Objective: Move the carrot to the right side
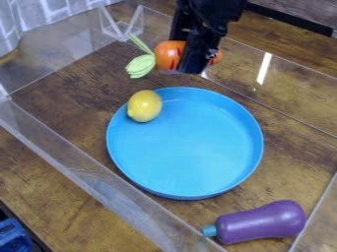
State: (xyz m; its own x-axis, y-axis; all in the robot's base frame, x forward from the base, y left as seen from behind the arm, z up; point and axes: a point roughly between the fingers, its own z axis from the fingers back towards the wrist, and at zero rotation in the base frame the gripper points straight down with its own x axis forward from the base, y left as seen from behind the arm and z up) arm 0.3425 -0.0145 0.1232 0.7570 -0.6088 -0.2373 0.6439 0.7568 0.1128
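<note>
The carrot (161, 56) is orange with a pale green leafy top (140, 65) sticking out to the left. It hangs above the wooden table behind the blue plate (198, 148). My black gripper (194, 55) comes down from the top of the view and is shut on the carrot's orange body. The fingers cover the carrot's right half.
A yellow lemon (144, 105) lies on the blue plate's left rim area. A purple eggplant (258, 222) lies at the front right. Clear plastic walls (53, 148) run along the left and front of the wooden table.
</note>
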